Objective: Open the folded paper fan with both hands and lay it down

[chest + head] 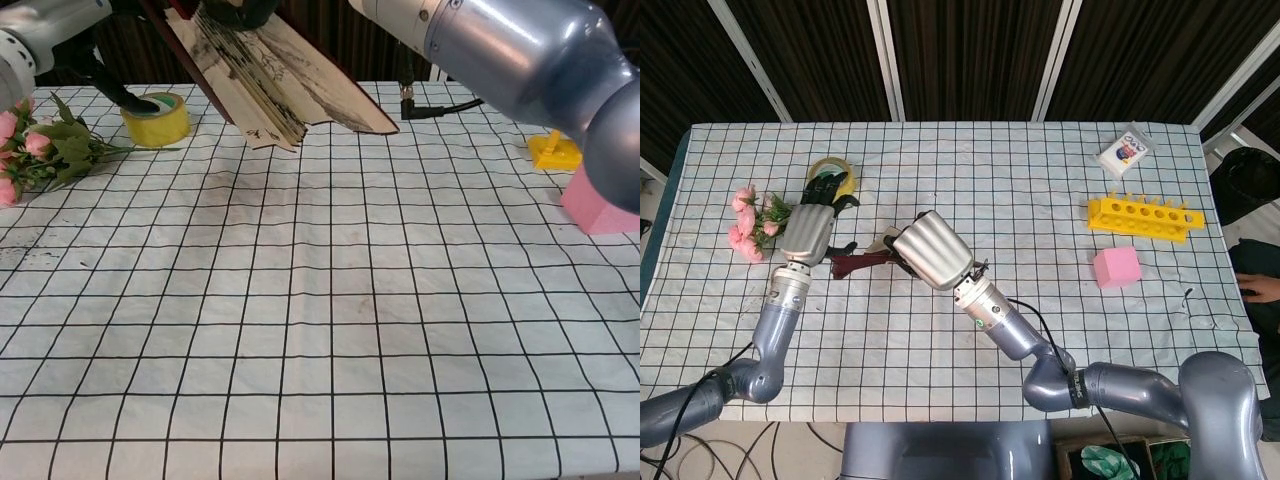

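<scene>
paper fan (275,75) lifted (part-open), right robot hand (930,250) gripping

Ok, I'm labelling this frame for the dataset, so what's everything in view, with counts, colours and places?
Fan: one, dark red ribs with cream paper, partly spread, held above the table's middle.
Tape: one roll, yellow, far left.
Flowers: one bunch, pink with green leaves, left edge.
Rack: one, yellow, right side.
Block: one, pink, in front of the rack.
Packet: one, white with a print, far right corner.
Tablecloth: one, white with a black grid.
Left robot hand: silver and black, at the fan's left end; contact unclear.
Right robot hand: silver, holds the fan.
</scene>
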`<state>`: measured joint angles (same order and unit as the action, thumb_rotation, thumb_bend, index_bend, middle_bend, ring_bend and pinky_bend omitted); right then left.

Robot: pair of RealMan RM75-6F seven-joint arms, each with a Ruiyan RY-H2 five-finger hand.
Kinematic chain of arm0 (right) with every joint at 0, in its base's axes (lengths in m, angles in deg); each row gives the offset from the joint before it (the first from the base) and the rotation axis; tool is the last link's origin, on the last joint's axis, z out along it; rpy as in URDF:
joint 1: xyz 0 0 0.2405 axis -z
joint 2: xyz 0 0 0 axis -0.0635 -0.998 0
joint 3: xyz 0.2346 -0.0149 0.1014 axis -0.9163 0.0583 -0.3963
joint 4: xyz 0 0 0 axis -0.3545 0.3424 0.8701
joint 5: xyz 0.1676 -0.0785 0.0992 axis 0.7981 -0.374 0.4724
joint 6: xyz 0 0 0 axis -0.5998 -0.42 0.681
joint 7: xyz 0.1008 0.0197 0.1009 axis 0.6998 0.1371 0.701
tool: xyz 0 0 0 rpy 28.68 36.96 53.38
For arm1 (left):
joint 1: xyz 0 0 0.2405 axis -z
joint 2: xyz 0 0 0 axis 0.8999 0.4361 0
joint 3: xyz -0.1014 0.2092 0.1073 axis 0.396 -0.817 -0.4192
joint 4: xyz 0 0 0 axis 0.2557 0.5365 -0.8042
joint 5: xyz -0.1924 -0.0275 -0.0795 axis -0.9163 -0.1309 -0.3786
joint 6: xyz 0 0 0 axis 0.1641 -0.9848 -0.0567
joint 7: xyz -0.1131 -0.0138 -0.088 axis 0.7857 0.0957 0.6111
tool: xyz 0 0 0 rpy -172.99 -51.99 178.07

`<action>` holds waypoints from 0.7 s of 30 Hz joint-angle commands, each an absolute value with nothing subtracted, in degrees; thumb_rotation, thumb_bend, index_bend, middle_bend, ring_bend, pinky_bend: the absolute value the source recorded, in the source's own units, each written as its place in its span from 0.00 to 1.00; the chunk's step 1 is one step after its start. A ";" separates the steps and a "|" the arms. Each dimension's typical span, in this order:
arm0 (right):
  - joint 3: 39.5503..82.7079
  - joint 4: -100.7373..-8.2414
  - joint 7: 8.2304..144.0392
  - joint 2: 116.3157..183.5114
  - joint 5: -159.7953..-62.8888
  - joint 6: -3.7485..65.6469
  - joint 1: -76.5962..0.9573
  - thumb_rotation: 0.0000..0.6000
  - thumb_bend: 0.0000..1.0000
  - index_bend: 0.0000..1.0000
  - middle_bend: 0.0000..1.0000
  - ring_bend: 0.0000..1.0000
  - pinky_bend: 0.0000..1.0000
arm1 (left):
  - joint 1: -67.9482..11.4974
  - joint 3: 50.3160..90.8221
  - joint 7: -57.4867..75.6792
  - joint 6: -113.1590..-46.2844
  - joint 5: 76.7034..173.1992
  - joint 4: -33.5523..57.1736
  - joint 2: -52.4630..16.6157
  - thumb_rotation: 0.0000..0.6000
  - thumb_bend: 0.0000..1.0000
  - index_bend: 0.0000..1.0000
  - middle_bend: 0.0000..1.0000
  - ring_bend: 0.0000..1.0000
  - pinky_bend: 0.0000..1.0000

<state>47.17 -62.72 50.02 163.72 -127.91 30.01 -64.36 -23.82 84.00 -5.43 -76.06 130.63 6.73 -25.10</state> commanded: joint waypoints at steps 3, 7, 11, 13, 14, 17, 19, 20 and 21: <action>46.87 -64.00 48.45 163.70 -126.47 30.18 -64.74 1.00 0.32 0.77 0.88 0.94 0.81 | -21.95 83.31 -4.05 -74.58 130.74 8.04 -26.74 1.00 0.16 0.39 0.07 0.00 0.00; 46.98 -64.60 48.01 163.56 -125.84 30.37 -64.91 1.00 0.32 0.77 0.88 0.94 0.81 | -20.75 83.12 -3.44 -74.48 130.60 9.53 -28.23 1.00 0.19 0.42 0.08 0.00 0.00; 47.14 -64.94 47.61 163.30 -125.63 30.62 -65.08 1.00 0.32 0.77 0.88 0.94 0.81 | -19.39 83.08 -2.56 -73.84 130.48 10.86 -29.61 1.00 0.22 0.45 0.09 0.00 0.00; 47.17 -65.06 47.54 163.20 -125.52 30.71 -65.15 1.00 0.32 0.77 0.88 0.94 0.81 | -18.89 82.85 -2.27 -73.59 130.75 11.39 -30.02 1.00 0.22 0.46 0.09 0.00 0.00; 47.19 -65.13 47.51 163.14 -125.45 30.73 -65.19 1.00 0.32 0.77 0.88 0.94 0.81 | -18.59 82.73 -2.10 -73.46 130.89 11.71 -30.27 1.00 0.23 0.46 0.09 0.00 0.00; 47.24 -65.33 47.37 163.03 -125.27 30.83 -65.28 1.00 0.32 0.77 0.88 0.94 0.81 | -17.96 82.50 -1.70 -73.25 131.13 12.49 -30.97 1.00 0.24 0.47 0.09 0.00 0.00; 47.29 -65.43 47.28 162.99 -125.20 30.93 -65.32 1.00 0.32 0.77 0.88 0.94 0.81 | -17.56 82.43 -1.32 -73.08 131.21 12.90 -31.47 1.00 0.25 0.48 0.10 0.00 0.00; 47.42 -65.55 47.14 162.92 -125.13 31.01 -65.31 1.00 0.32 0.77 0.88 0.94 0.81 | -17.03 82.24 -1.14 -72.72 131.40 13.53 -32.04 1.00 0.26 0.50 0.10 0.00 0.00; 47.52 -65.71 47.07 162.83 -125.10 31.12 -65.25 1.00 0.32 0.77 0.88 0.94 0.81 | -16.53 82.23 -0.95 -72.59 131.53 14.26 -32.76 1.00 0.27 0.51 0.11 0.00 0.00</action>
<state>47.46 -65.65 47.11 162.88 -125.13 31.07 -65.28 -17.26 82.38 -1.24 -72.94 131.28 13.38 -31.86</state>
